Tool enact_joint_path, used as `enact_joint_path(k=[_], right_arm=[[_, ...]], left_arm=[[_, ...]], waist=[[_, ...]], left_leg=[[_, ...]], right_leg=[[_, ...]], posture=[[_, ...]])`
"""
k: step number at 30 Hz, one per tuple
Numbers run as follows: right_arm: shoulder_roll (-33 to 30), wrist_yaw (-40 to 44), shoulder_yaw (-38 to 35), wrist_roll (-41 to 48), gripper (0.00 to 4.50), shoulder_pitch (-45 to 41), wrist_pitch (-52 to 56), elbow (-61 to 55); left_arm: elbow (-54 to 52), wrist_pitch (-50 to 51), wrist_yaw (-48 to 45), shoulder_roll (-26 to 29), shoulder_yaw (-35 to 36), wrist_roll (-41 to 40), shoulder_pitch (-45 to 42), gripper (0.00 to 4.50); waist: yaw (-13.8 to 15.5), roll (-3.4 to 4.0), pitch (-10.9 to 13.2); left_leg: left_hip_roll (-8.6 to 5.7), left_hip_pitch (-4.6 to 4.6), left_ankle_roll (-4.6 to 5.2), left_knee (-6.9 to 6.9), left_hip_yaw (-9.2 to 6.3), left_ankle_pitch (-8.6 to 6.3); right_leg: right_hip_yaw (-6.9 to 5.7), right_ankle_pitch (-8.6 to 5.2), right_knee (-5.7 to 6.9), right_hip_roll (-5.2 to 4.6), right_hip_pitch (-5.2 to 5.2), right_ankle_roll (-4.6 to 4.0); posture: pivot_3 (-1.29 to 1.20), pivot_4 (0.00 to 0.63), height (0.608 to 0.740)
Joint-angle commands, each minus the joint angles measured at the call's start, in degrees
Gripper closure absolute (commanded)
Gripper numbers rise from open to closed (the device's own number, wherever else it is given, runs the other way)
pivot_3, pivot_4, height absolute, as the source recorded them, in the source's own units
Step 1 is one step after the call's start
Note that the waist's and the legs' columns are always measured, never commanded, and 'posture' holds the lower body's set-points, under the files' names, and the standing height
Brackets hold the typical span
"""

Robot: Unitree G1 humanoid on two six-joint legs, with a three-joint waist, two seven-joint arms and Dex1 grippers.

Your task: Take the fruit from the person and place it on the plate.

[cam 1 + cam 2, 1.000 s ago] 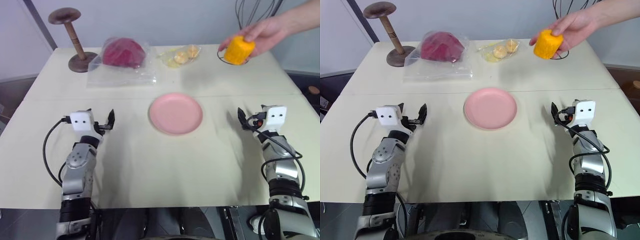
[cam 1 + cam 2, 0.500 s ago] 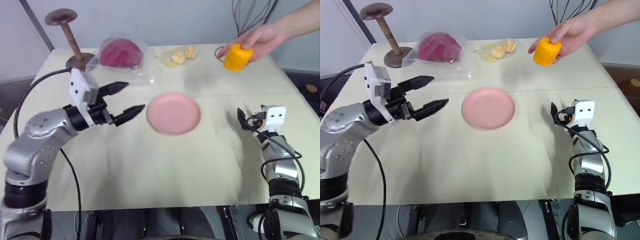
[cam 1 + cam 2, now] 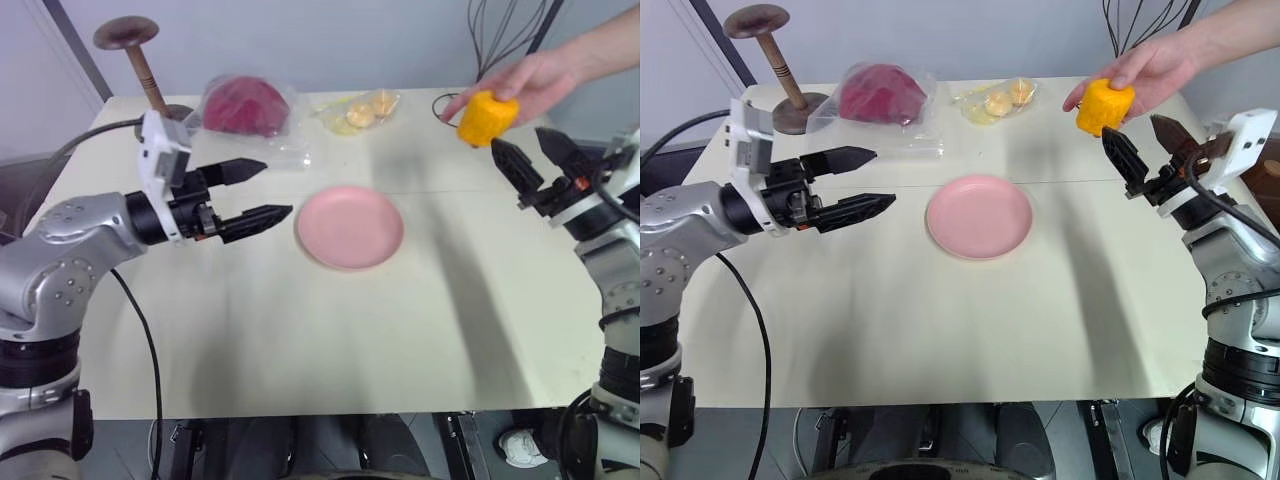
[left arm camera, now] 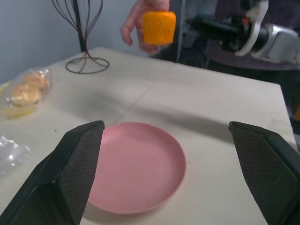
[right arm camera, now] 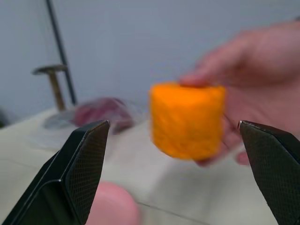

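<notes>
Pink plate (image 3: 350, 227) bare on the table (image 3: 300, 330), person's hand (image 3: 535, 80) gripping the fruit (image 3: 486, 117) above it, right gripper (image 3: 1150, 150) wide open just beside the fruit, left gripper (image 3: 255, 192) open near the plate, two clear bags (image 3: 290, 115) behind.

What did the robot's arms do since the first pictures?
Both arms lifted off the table. The left pincer rose first and now points at the plate, open. The right pincer then swung up toward the fruit, open, not gripping it. The person's hand keeps holding the fruit, brought slightly nearer. The plate and the bags stayed put.
</notes>
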Motion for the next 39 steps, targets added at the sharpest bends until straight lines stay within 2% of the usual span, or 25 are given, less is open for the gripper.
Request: enact_joint_path(k=[1, 18, 21, 23, 24, 29, 33, 39], right_arm=[[0.9, -2.7, -0.9, 2.3, 0.00, -3.0, 1.3, -2.6], [3.1, 1.6, 4.8, -5.8, 0.00, -11.1, -3.5, 10.5], [3.5, 2.0, 4.5, -6.0, 0.84, -11.6, -4.3, 11.0], [3.5, 2.5, 4.5, -5.9, 1.77, -11.5, -4.4, 10.9], [3.5, 2.6, 4.5, -5.9, 2.01, -11.4, -4.2, 10.5], [3.2, 2.0, 5.0, -6.4, 2.01, -11.4, -3.3, 8.8], [2.7, 4.3, 10.0, -7.9, 2.01, -10.4, -1.1, 6.0], [12.5, 4.0, 20.2, -10.4, 2.01, -7.3, -0.4, 4.6]], left_arm=[[-0.7, -1.3, -0.3, -0.4, 0.8, 0.4, -0.5, 0.05], [-5.8, -0.9, 3.7, -0.6, 4.3, -0.5, 4.1, 0.05], [-6.0, -0.9, 4.0, -0.6, 4.5, -0.6, 4.4, 0.00], [-6.2, -0.9, 4.1, -0.6, 4.6, -0.7, 4.5, 0.00], [-6.3, -0.9, 4.2, -0.6, 4.5, -0.7, 4.6, 0.00], [-6.3, -0.9, 4.4, -0.7, 4.3, -0.7, 4.8, 0.00], [-5.5, -1.4, 3.7, 0.2, 3.6, 1.5, 6.6, 0.00], [-4.8, -3.9, 3.3, 1.2, 1.7, 8.2, 13.9, 0.00]], waist=[[0.0, 0.00, 0.0], [0.0, 0.01, 0.0], [0.0, 0.01, 0.0], [0.0, 0.01, 0.0], [0.0, 0.01, 0.0], [-0.1, 0.01, 0.0], [-0.1, 0.01, 0.0], [-0.5, 0.02, 0.0]], left_leg=[[0.00, 0.00, 0.00, 0.00, 0.00, 0.00], [0.00, -0.03, -0.01, -0.01, 0.02, 0.01], [0.00, -0.03, -0.01, -0.01, 0.02, 0.01], [0.00, -0.03, -0.02, -0.01, 0.02, 0.01], [0.00, -0.03, -0.03, -0.01, 0.02, 0.02], [0.00, -0.03, -0.02, -0.02, 0.02, 0.01], [0.00, -0.03, -0.02, -0.02, 0.02, 0.01], [0.09, -0.02, -0.02, -0.13, 0.05, 0.01]], right_leg=[[0.00, 0.00, 0.00, 0.00, -0.01, 0.00], [0.00, 0.00, 0.01, -0.02, -0.07, 0.00], [0.00, 0.00, 0.01, -0.02, -0.06, 0.00], [0.00, 0.00, 0.01, -0.02, -0.07, 0.00], [0.00, 0.00, 0.01, -0.02, -0.07, 0.00], [0.00, 0.00, 0.01, -0.02, -0.08, 0.00], [0.00, 0.00, 0.01, -0.02, -0.08, 0.00], [0.09, 0.00, 0.02, 0.09, -0.20, -0.01]], posture=[[0.00, 0.150, 0.740], [0.00, 0.150, 0.740], [0.00, 0.150, 0.740], [0.00, 0.150, 0.740], [0.00, 0.150, 0.740], [0.00, 0.150, 0.740], [0.00, 0.150, 0.740], [0.00, 0.150, 0.740]])
